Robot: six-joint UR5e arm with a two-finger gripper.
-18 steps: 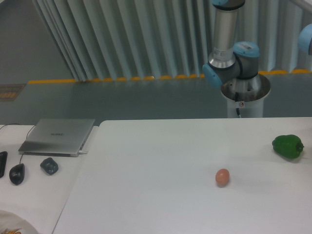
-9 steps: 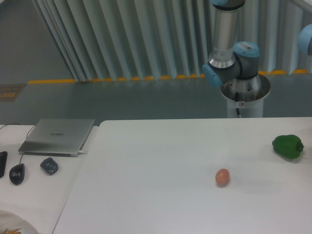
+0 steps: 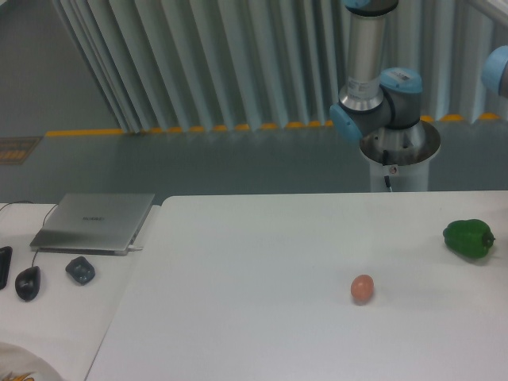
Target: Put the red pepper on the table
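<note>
Nearest the camera, at seven o'clock, the rim of a plate (image 3: 24, 359) pokes in at the corner of the side desk (image 3: 55, 317). Moving up that desk: a black mouse (image 3: 28, 282) with its cord, a dark lumpy object (image 3: 79, 270) just beside it, and a thin black edge of something cut off by the frame at nine o'clock. Behind them, a closed silver laptop (image 3: 94, 222) lies flat.

Now the main bench (image 3: 262, 302), wide and white. An orange ball (image 3: 362, 288) sits alone around four o'clock from its middle, touching nothing. Well apart, out at three o'clock by the frame edge, a green pepper (image 3: 468, 238) rests on the surface.

And the red pepper? Not in view anywhere; no telling where it is.

Farther back, at one o'clock, the arm (image 3: 373, 79) rises from its pedestal (image 3: 399, 163) behind the bench, grey tube and blue joint caps. A second blue joint (image 3: 498, 71) peeks in at two o'clock. The end effector lies outside the frame, so spread or pinched together cannot be told, nor whether it holds anything.

Beyond that, grey floor, a yellow line (image 3: 198, 128) and pleated curtains (image 3: 222, 55).
</note>
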